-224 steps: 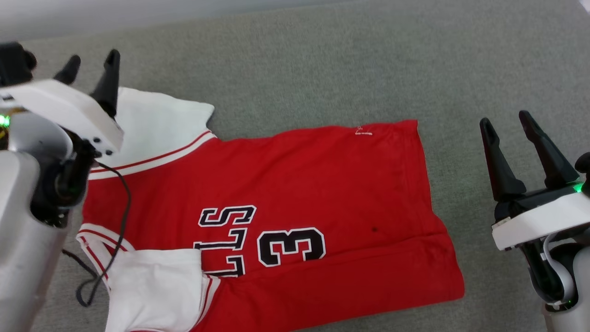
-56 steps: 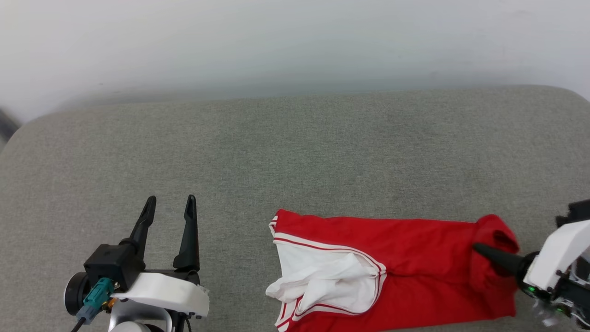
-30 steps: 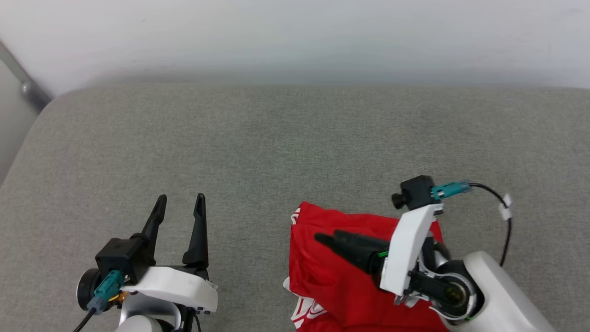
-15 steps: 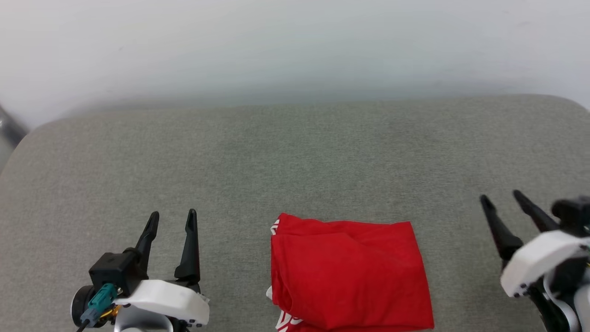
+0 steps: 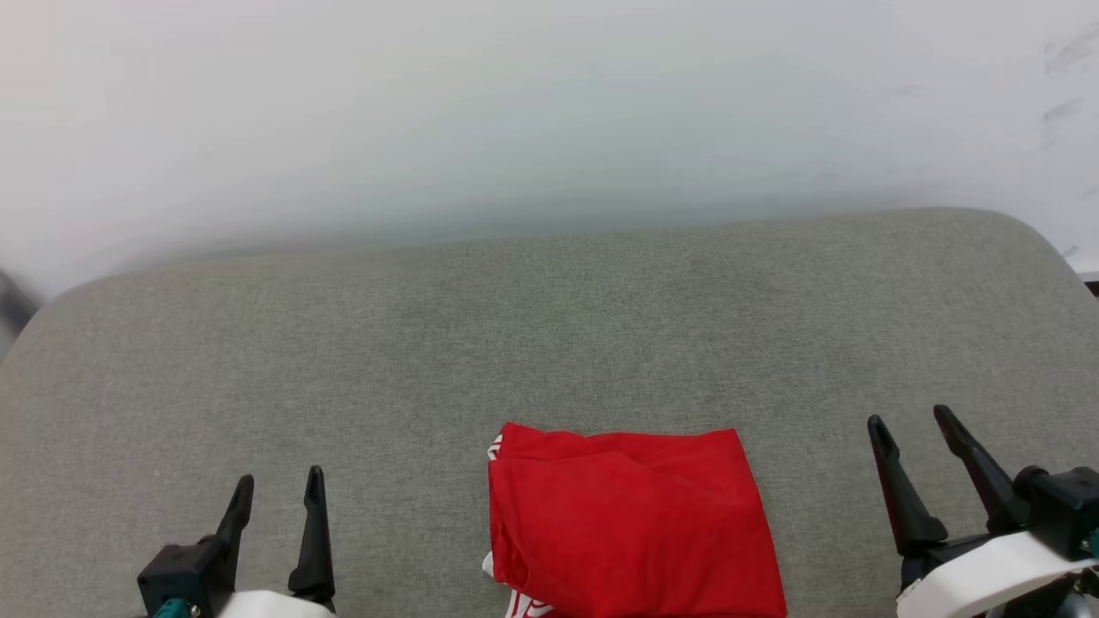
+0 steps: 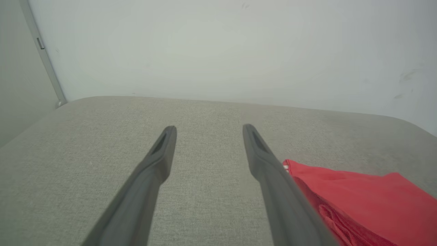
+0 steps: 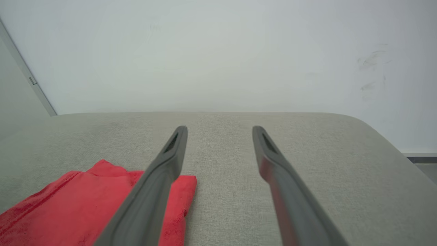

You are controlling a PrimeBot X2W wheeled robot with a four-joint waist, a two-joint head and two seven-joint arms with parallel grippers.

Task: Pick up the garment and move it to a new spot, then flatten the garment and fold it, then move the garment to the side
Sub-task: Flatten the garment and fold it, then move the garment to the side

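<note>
The folded red jersey garment (image 5: pixel 631 524) lies between the left gripper (image 5: pixel 280 477) and the right gripper (image 5: pixel 909 418), both spread and empty; the right one seems slightly nearer.

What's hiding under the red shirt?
The shirt lies folded on the grey cushion. A little white trim peeks out from under its left edge. Anything else folded inside is covered by the top red layer.

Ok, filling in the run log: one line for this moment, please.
garment: folded, lying on grey cushion | left gripper: open, empty | right gripper: open, empty
</note>
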